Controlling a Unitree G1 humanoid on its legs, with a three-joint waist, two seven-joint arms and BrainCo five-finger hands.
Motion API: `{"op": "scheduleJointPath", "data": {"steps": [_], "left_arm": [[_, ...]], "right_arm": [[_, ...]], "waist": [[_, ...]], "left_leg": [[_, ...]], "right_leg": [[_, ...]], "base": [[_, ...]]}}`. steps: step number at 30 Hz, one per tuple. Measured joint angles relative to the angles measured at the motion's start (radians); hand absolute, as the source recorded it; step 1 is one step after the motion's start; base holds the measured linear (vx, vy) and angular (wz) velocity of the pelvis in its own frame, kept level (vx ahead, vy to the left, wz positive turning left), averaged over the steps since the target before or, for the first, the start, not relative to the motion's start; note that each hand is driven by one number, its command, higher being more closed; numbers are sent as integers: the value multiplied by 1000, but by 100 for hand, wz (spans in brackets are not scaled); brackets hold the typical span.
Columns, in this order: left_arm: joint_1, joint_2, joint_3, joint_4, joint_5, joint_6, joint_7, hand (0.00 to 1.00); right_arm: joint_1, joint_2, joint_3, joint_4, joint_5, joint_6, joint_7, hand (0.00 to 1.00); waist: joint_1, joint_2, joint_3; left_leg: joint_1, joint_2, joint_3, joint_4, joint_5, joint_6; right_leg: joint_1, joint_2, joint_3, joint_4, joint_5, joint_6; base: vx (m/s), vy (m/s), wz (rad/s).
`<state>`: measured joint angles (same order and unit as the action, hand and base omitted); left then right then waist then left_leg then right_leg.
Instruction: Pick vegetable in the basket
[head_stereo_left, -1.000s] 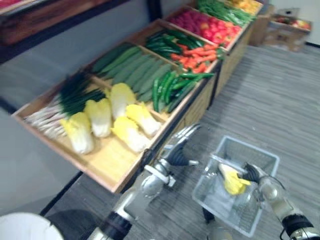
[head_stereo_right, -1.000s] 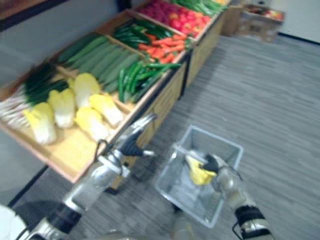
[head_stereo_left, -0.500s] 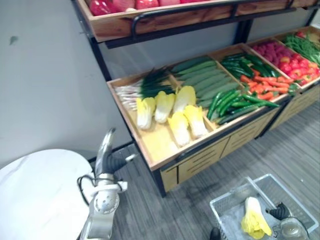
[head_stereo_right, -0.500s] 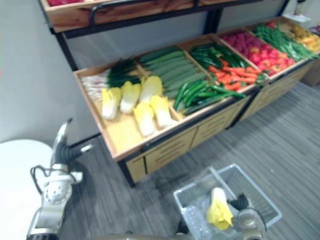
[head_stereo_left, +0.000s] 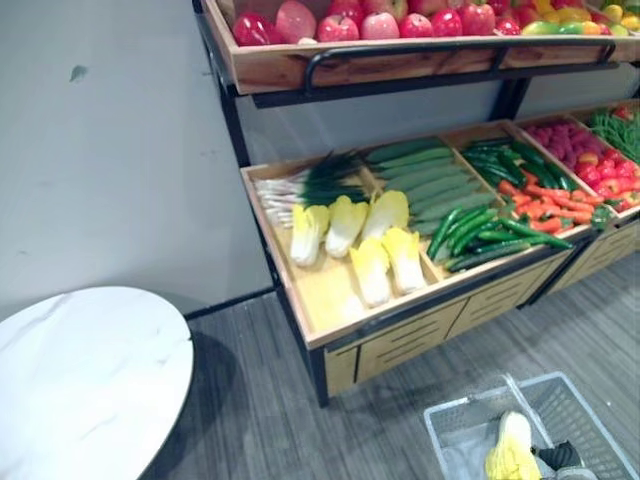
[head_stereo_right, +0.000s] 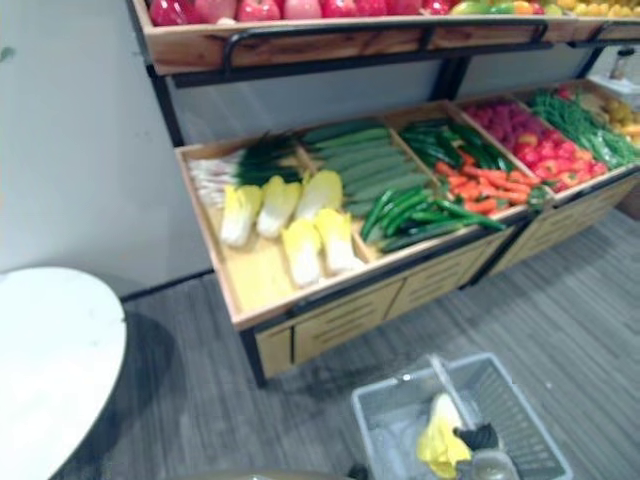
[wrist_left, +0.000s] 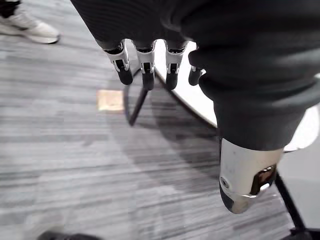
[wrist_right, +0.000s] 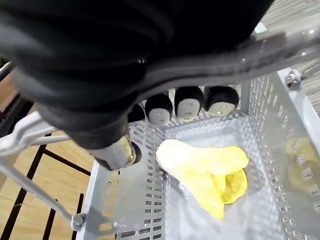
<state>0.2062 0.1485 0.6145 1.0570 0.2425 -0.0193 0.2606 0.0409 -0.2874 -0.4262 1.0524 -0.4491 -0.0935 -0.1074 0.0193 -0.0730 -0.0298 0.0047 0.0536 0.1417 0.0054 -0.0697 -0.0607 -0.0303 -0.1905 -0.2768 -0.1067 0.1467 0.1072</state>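
The right hand (wrist_right: 189, 104) is curling its fingers round the handle (wrist_right: 260, 50) of the grey mesh basket (wrist_right: 131, 200), gripping it firmly; this looks like a carrying hold, letting the basket hang below the palm at the near right of the scene. 1 yellow-green cabbage (wrist_right: 202, 167), the task's vegetable, is lying on its side on the basket's bottom, touching neither hand; it is resting loose there, so the pick seems to be largely done for this piece.

The left hand (wrist_left: 146, 62) is hanging with its fingers straight and relaxed and its thumb (wrist_left: 242, 185) apart from them, holding nothing; it is pointing down at the grey striped floor (wrist_left: 60, 150) beside the round white table (head_stereo_left: 80, 380) at the near left, probably parked out of the way while the other arm is bearing the load. A person's shoe (wrist_left: 30, 30) is showing past the fingers.

On the far side, the wooden stand (head_stereo_left: 330, 300) is sloping toward the robot, presumably so the produce is easy to reach; 5 more cabbages (head_stereo_left: 345, 225) are lying in its left tray beside scallions (head_stereo_left: 300, 180), with cucumbers (head_stereo_left: 420, 175) and carrots (head_stereo_left: 545, 200) further right.
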Motion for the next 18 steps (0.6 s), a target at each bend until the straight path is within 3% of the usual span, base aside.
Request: {"op": "scheduleJointPath", "data": {"steps": [2, 4, 5, 7, 9, 10, 12, 13, 15, 16, 18], "left_arm": [[15, -7, -10, 13, 6, 2, -21, 0], [16, -20, -68, 17, 11, 0, -45, 0], [14, -27, -91, 17, 14, -1, -51, 0], [-2, -34, -225, 17, 24, -25, -84, 0], [-33, -21, -292, 16, 49, -38, -98, 0], [-49, -10, -324, 14, 58, -49, -100, 0], [-75, 13, -375, 10, 86, -57, -101, 0], [-80, 26, -391, -3, 94, -61, -100, 0], [-119, 43, -392, -14, 104, -64, -87, 0], [-120, 49, -392, -35, 126, -65, -83, 0], [-113, 49, -400, -51, 130, -65, -77, 0]], "right_arm": [[-3, 1, 0, 5, 18, 0, -2, 100], [2, -1, -1, 4, 21, -1, -17, 100], [1, -4, -2, 3, 25, -1, -18, 100], [14, -8, -4, -38, 26, 0, -19, 100], [23, 7, 3, -87, 25, -1, -17, 100], [19, 16, 8, -113, 23, -1, -16, 100], [-23, 21, 74, -165, 23, -4, -17, 100], [-65, 29, 138, -185, 17, -4, -16, 100], [-93, 26, 172, -216, 14, -5, -18, 100], [-109, 11, 207, -216, 5, -6, -18, 100], [-113, 9, 247, -216, -28, -8, -19, 100]], "waist": [[0, 0, 0], [-4, -1, 11], [-6, 5, 15], [-36, 43, 42], [-46, 42, 49], [-46, 32, 56], [-45, 31, 84], [-36, 48, 117], [-42, 58, 165], [-30, 59, 177], [-26, 60, 178]], "left_leg": [[18, 1, 17, -1, -6, -1], [-19, 15, 39, 121, -74, -1], [-37, 23, 39, 172, -102, 1], [-94, 60, 45, 352, -193, 13], [-153, 80, 84, 433, -234, 23], [-171, 85, 126, 458, -247, 28], [-204, 130, 243, 490, -269, 59], [-204, 177, 347, 486, -263, 81], [-176, 216, 450, 446, -232, 96], [-136, 229, 533, 386, -197, 98], [-86, 232, 629, 308, -152, 99]], "right_leg": [[5, 1, 15, 0, -2, 1], [4, -2, 39, 20, -24, 2], [-2, 0, 45, 38, -33, 6], [-29, 15, 68, 126, -60, 18], [-89, 23, 123, 159, -47, 38], [-128, 31, 175, 154, -20, 69], [-190, 66, 297, 59, 173, 112], [-211, 96, 324, 7, 280, 8], [-262, 106, 117, 235, 108, -94], [-255, 95, 7, 357, 2, -136], [-193, 57, -96, 445, -90, -131]], "base": [[-2, 4, -27], [-33, 25, -30], [-55, 41, -20], [-85, 67, -22], [-139, 158, -67], [-235, 227, -150], [-262, 160, -191], [-321, 167, -209], [-237, 173, -193], [-131, 169, -192], [-138, 122, -169]]}}
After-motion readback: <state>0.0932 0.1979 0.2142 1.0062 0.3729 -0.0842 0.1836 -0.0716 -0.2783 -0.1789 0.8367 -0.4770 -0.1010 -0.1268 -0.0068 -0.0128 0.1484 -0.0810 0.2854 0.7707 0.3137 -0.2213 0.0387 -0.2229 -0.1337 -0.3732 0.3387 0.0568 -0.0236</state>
